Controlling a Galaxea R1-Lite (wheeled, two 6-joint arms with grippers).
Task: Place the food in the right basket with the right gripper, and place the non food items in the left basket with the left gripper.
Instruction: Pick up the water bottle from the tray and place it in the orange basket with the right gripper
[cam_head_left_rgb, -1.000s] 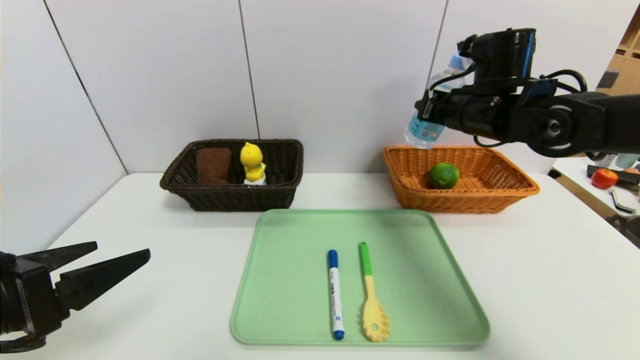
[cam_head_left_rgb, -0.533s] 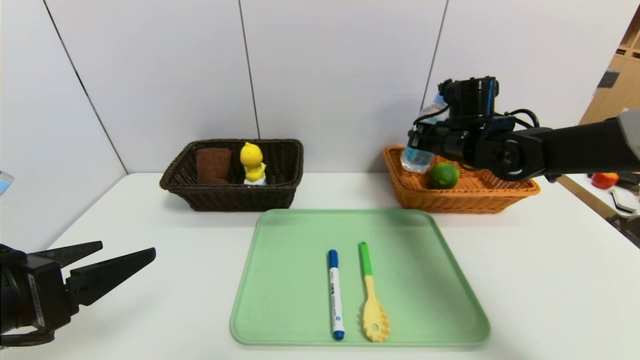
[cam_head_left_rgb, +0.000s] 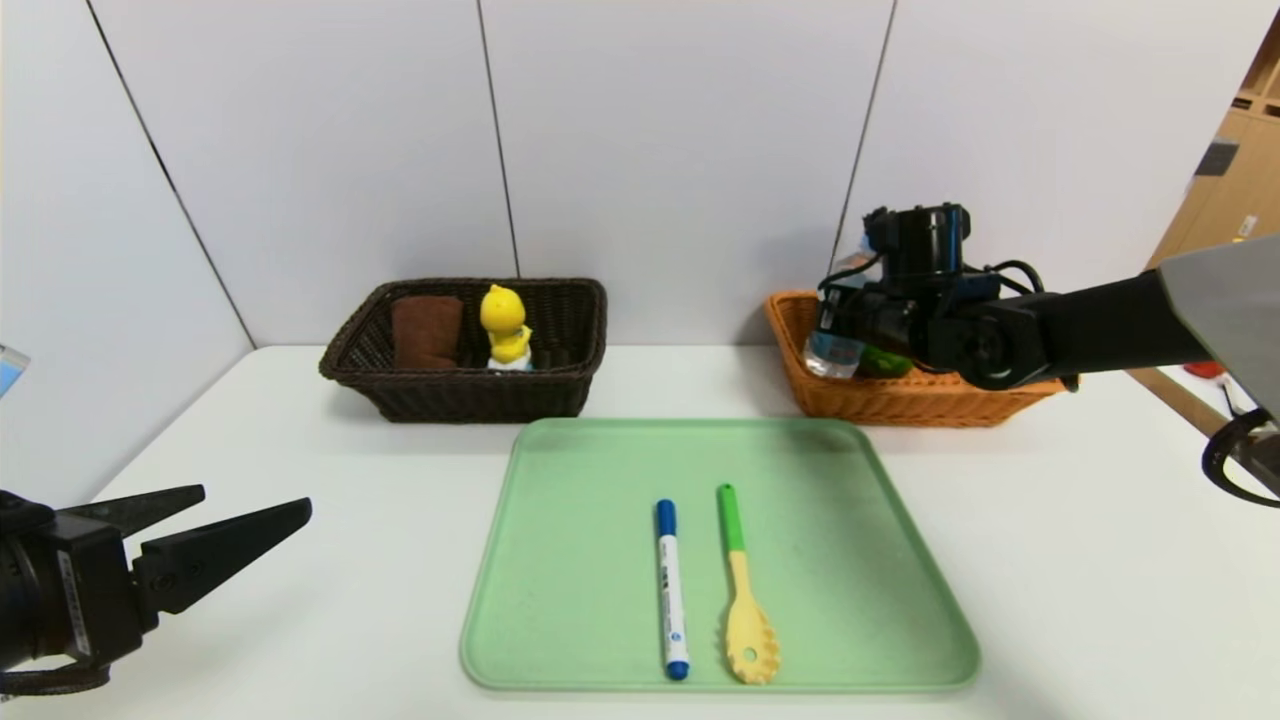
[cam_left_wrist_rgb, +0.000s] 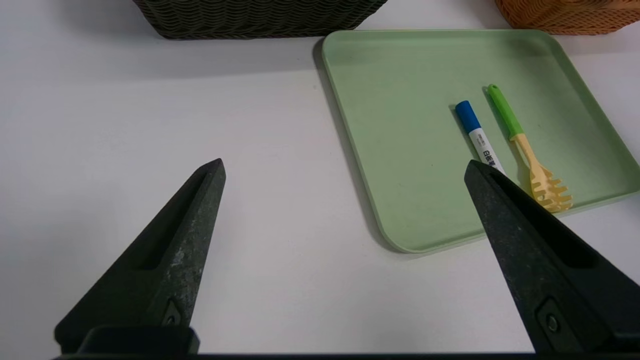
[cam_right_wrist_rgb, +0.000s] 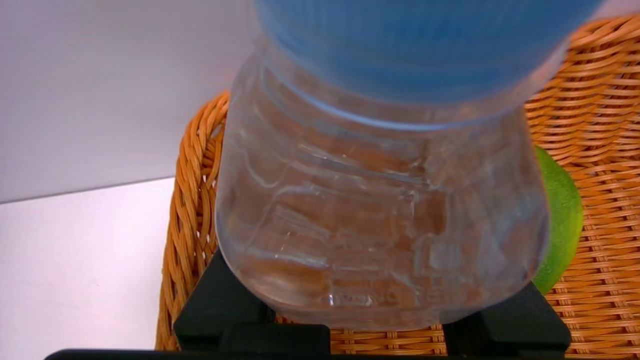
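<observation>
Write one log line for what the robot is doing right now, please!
right gripper: shut on water bottle, inside orange basket beside lime | left gripper: open, parked | marker, spoon: on tray

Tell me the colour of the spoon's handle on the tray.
Green, on a yellow slotted spoon; the head view shows it best.

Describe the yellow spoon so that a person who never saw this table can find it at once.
Find the green tray in the middle of the white table, in front of the two baskets. Two long things lie on it side by side. The spoon is the one nearer the orange basket: yellow slotted head, green handle, unlike the blue-capped white marker.
</observation>
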